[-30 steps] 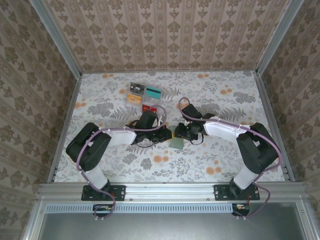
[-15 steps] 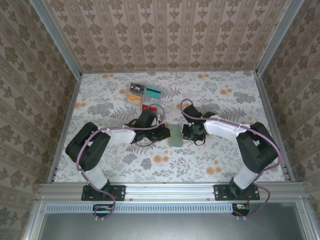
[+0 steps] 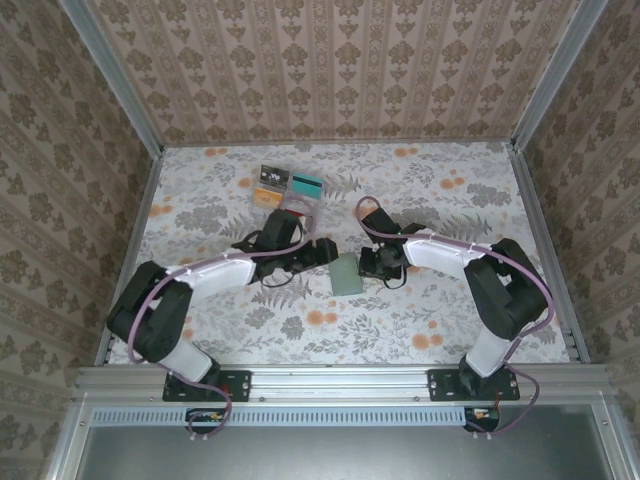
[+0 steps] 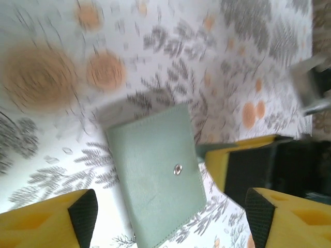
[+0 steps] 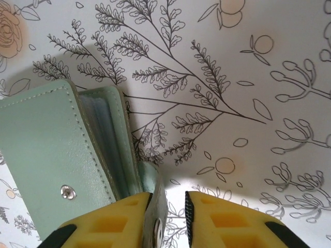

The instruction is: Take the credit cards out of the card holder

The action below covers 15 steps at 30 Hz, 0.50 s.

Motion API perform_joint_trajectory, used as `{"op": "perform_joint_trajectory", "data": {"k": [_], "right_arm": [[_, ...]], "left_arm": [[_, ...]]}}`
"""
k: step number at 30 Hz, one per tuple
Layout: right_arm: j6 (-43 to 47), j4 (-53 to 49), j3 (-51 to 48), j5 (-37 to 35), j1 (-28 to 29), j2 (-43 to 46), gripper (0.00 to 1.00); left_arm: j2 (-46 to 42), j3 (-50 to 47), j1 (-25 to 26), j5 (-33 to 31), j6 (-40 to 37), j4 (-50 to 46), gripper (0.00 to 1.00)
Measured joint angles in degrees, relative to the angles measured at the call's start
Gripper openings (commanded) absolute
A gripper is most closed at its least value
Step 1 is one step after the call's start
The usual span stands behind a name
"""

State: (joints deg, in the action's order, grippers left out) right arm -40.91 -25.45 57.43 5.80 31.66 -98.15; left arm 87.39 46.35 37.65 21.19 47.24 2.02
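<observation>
Backing left gripper [image 3: 324, 251] off, wide open and empty now, closing on flap of wallet [image 3: 346, 274] lying on table [image 3: 450, 305] between both with nearly closed right gripper [image 5: 168, 206], several cards already out at back left.

I am looking at a crowded middle of the surface [image 3: 450, 320]. The card holder [image 3: 345, 272] is sitting between both arms. The right gripper [image 5: 168, 217] is closing on its flap from the right, and the left gripper [image 4: 168, 212] is hanging spread wide at its left edge. Loose cards [image 3: 305, 184] are blocking the back left, beside the left arm. The near strip and the far right are lying open for a pass.
</observation>
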Motion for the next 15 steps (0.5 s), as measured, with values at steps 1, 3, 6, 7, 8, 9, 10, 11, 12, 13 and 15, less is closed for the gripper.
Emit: {"op": "perform_joint_trajectory", "data": {"k": [1,3,6,7,8,9,10,11,12,13,15], "right_arm": [[0.2,0.1,0.0,0.0,0.0,-0.2,0.20],[0.7,0.2,0.0,0.0,0.0,-0.2,0.14],[2.8,0.4,0.3,-0.7,0.6,0.0,0.10],[3.7,0.3,0.7,-1.3,1.1,0.3,0.09],[4.7,-0.1,1.1,-2.0,1.7,0.8,0.09],[5.4,-0.5,1.9,-2.5,2.5,1.5,0.08],[6.3,-0.9,2.8,-2.8,3.5,2.3,0.08],[6.9,-1.1,3.7,-2.9,4.2,3.0,0.08],[7.6,-1.3,4.9,-2.9,5.0,3.8,0.08],[8.1,-1.4,6.2,-2.8,5.8,4.6,0.08],[8.5,-1.4,8.5,-2.4,7.2,5.4,0.07]], "left_arm": [[-1.1,0.1,-0.7,-1.0,-0.7,-0.5,0.92],[-2.8,0.3,-1.7,-3.1,-2.0,-1.9,0.95],[-4.2,0.3,-3.3,-5.7,-3.7,-4.3,1.00],[-4.5,0.3,-3.8,-6.6,-3.9,-5.1,1.00],[-4.7,0.3,-4.4,-7.2,-4.0,-5.8,1.00],[-4.8,0.3,-5.0,-7.8,-4.0,-6.4,1.00],[-5.0,0.3,-5.8,-8.2,-4.0,-6.8,1.00],[-5.3,0.3,-6.6,-8.7,-4.0,-7.0,1.00],[-5.6,0.3,-7.4,-9.1,-3.9,-7.0,1.00],[-6.2,0.3,-8.4,-9.5,-3.7,-7.0,1.00],[-7.4,0.3,-9.9,-10.3,-3.3,-7.0,1.00]]}}
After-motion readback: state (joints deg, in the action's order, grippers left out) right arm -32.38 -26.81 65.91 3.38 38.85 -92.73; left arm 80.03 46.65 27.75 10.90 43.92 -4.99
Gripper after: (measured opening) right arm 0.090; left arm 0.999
